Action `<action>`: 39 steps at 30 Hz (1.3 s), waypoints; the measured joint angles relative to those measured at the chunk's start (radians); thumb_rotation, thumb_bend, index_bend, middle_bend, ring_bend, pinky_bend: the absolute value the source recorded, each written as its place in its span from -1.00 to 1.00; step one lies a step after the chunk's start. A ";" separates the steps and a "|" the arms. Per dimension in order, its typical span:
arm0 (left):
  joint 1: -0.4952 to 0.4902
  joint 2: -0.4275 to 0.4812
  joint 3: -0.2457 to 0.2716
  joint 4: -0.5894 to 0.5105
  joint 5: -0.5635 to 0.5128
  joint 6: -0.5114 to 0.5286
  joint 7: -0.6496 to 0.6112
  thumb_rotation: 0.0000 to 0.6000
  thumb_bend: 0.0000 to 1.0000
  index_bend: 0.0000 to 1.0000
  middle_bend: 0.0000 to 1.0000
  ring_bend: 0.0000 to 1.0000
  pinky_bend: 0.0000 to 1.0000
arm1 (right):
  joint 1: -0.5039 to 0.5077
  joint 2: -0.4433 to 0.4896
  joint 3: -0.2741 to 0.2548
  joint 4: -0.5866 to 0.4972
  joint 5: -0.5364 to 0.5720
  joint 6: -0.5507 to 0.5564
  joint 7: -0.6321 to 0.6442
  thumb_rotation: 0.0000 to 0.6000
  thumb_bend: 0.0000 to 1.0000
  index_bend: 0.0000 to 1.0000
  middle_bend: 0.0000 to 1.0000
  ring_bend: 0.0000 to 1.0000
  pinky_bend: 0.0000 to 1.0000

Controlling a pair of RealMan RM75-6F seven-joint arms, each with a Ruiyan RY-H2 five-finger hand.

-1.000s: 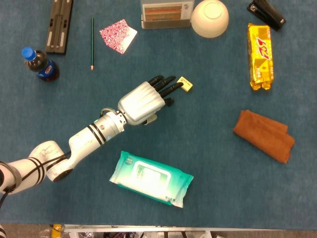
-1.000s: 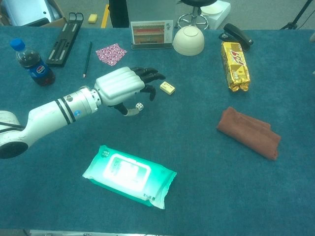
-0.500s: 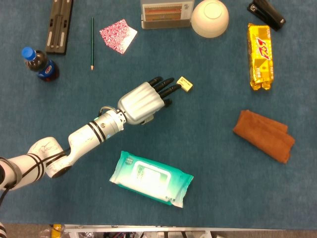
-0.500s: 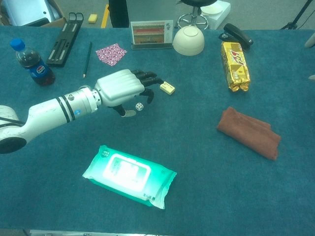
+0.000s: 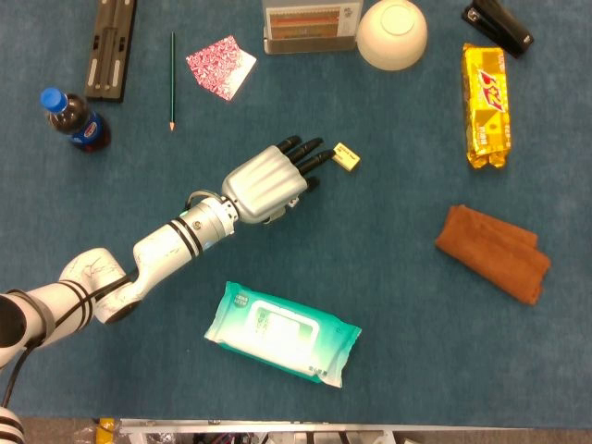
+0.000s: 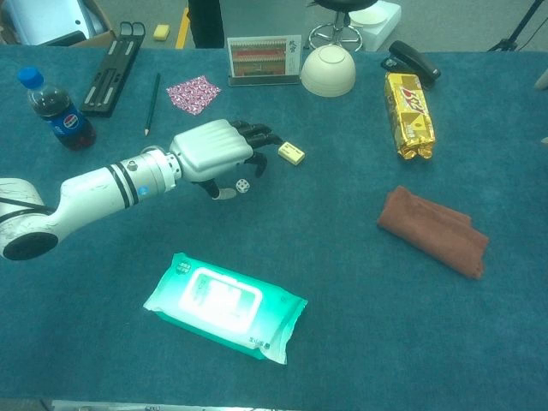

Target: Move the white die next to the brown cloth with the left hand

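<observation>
The left hand (image 5: 266, 182) hung palm-down over the blue table (image 5: 398, 213) near its middle, its dark fingers (image 5: 305, 157) stretched out towards the far right and slightly apart. In the chest view the white die (image 6: 243, 184) lay on the table just under the near edge of the hand (image 6: 212, 151), with the thumb (image 6: 219, 193) curled down just left of it. Whether the thumb touched the die could not be told, and nothing showed the die lifted or pinched, so the hand held nothing that could be seen. From the head camera the die was hidden under the hand.

The brown cloth (image 5: 492, 252) lay folded well off to the right, far apart from the die (also seen in the chest view (image 6: 432, 230)). A small yellow eraser (image 5: 345, 156) lay just beyond the fingertips, apart from them.

A green pack of wet wipes (image 5: 281, 332) lay near the front edge. On the far left stood a cola bottle (image 5: 74, 119) with a blue cap, beside a black case (image 5: 111, 48), a green pencil (image 5: 172, 80) and a red-patterned paper square (image 5: 220, 66). Along the far side stood a card stand (image 5: 309, 26), an upturned white bowl (image 5: 392, 34), a black stapler (image 5: 498, 25) and a yellow snack packet (image 5: 487, 104).
</observation>
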 measured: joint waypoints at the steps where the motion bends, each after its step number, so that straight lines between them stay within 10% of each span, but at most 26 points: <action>1: -0.001 -0.003 0.000 0.006 -0.003 -0.001 -0.002 1.00 -0.48 -0.22 -0.87 -1.00 -0.68 | -0.001 0.000 0.000 0.000 0.000 0.001 0.000 1.00 -0.98 -0.24 -0.29 -0.45 -0.23; 39: 0.005 -0.027 0.025 0.042 -0.026 0.028 -0.028 1.00 -0.47 0.06 -0.84 -0.98 -0.66 | -0.014 0.001 -0.003 0.005 0.009 0.006 0.009 1.00 -0.98 -0.24 -0.29 -0.45 -0.23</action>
